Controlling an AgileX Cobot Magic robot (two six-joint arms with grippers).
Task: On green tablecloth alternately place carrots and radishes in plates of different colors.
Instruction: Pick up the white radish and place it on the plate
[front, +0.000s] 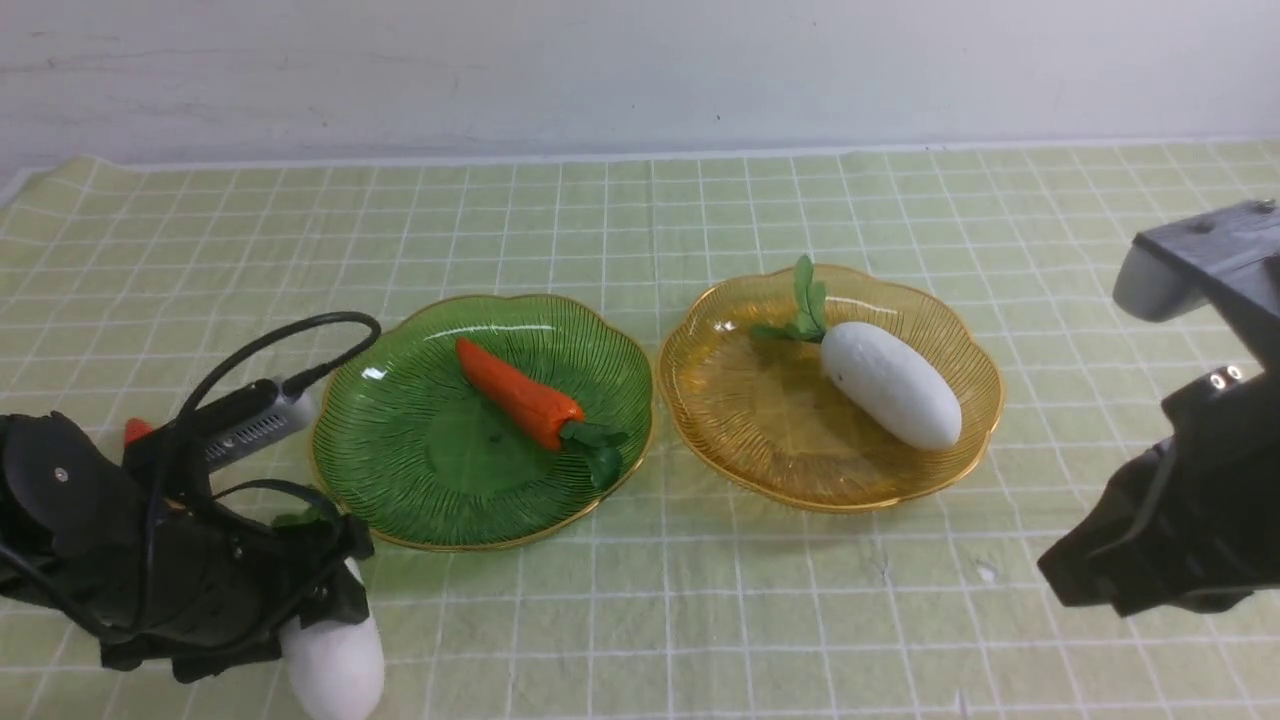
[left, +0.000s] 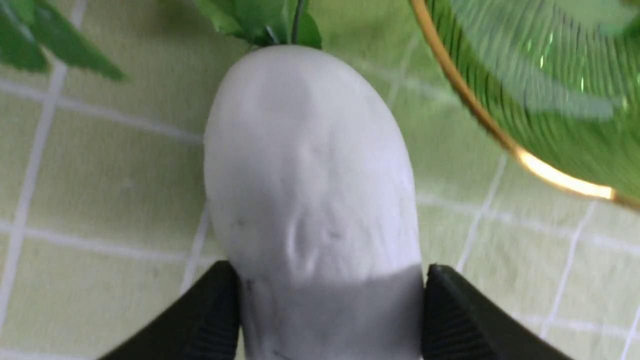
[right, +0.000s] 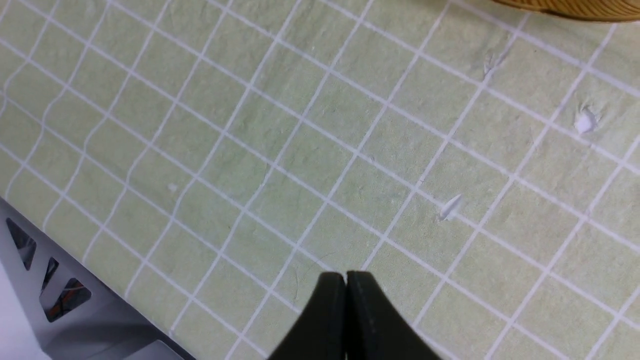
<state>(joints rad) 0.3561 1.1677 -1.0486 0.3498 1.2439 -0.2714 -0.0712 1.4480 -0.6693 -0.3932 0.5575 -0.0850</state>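
On the green tablecloth the green plate holds an orange carrot, and the amber plate holds a white radish. A second radish is held low over the cloth at the near left, just outside the green plate's rim. My left gripper has its black fingers pressed on both sides of this radish, whose leaves point away. An orange tip of another carrot peeks from behind the left arm. My right gripper is shut and empty above bare cloth.
The right arm hangs at the near right, beside the amber plate, whose edge shows in the right wrist view. A grey metal part with cut-outs lies close under it. A white wall bounds the far side.
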